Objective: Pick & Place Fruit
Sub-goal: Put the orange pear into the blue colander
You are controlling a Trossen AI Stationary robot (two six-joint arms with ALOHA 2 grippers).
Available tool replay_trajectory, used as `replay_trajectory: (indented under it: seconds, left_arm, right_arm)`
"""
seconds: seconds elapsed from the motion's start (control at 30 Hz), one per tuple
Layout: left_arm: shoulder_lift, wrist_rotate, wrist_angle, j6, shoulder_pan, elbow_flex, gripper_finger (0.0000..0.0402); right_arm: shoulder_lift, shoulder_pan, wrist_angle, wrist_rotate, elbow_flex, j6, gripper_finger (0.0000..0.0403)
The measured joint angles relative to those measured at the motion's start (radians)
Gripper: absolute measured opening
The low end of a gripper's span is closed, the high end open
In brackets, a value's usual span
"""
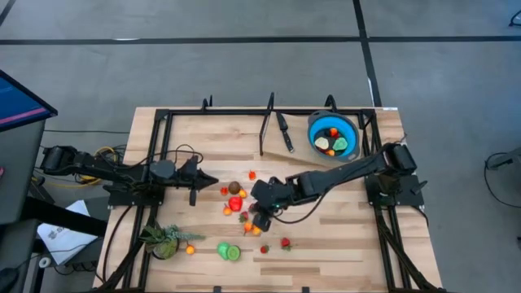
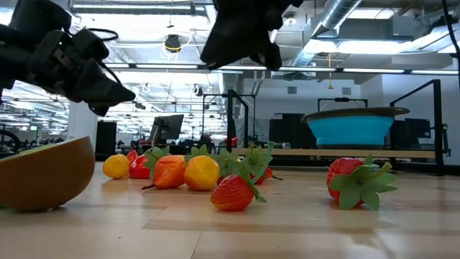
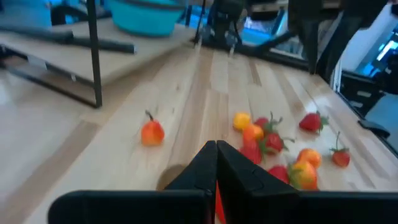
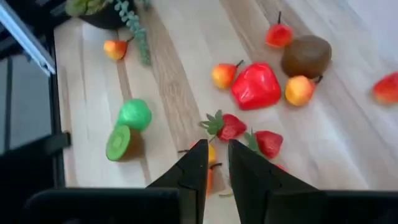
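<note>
Small toy fruits point(image 1: 236, 203) lie scattered on the wooden table point(image 1: 342, 244), most of them in a cluster at its middle. My right gripper point(image 4: 217, 163) hovers above this cluster, slanting down, its fingers a narrow gap apart with nothing between them. Below the gap lies an orange fruit point(image 4: 210, 155), next to two strawberries point(image 4: 229, 126). A red fruit point(image 4: 256, 86) and a brown one point(image 4: 306, 56) lie farther on. The blue bowl point(image 1: 332, 134) at the far right holds several fruits. My left gripper point(image 3: 216, 148) waits shut at the table's left, above the wood.
A black-handled knife point(image 1: 284, 132) lies left of the bowl. A spiky green plant point(image 1: 163, 240) stands at the near left, with a round green fruit and a green half fruit point(image 1: 228, 251) to its right. Two strawberries point(image 1: 285, 242) lie near the front edge. A black frame point(image 1: 269, 110) borders the table.
</note>
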Motion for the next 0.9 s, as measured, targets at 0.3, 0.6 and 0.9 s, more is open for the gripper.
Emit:
replay_trajectory:
  seconds: [0.3,0.6,0.9]
  left_arm:
    - [0.0,-0.003,0.061,0.123,0.0,0.0,0.0001]
    - [0.0,-0.007,0.062,0.12,0.0,0.0,0.0001]
    - [0.0,-0.02,0.064,0.177,0.0,0.0,0.0001]
  right_arm:
    - [-0.012,-0.109,-0.039,-0.012,0.001,-0.297,0.0004]
    - [0.0,-0.234,-0.042,-0.016,0.001,-0.327,0.0004]
    - [0.0,-0.303,-0.043,-0.016,0.001,-0.294,0.0028]
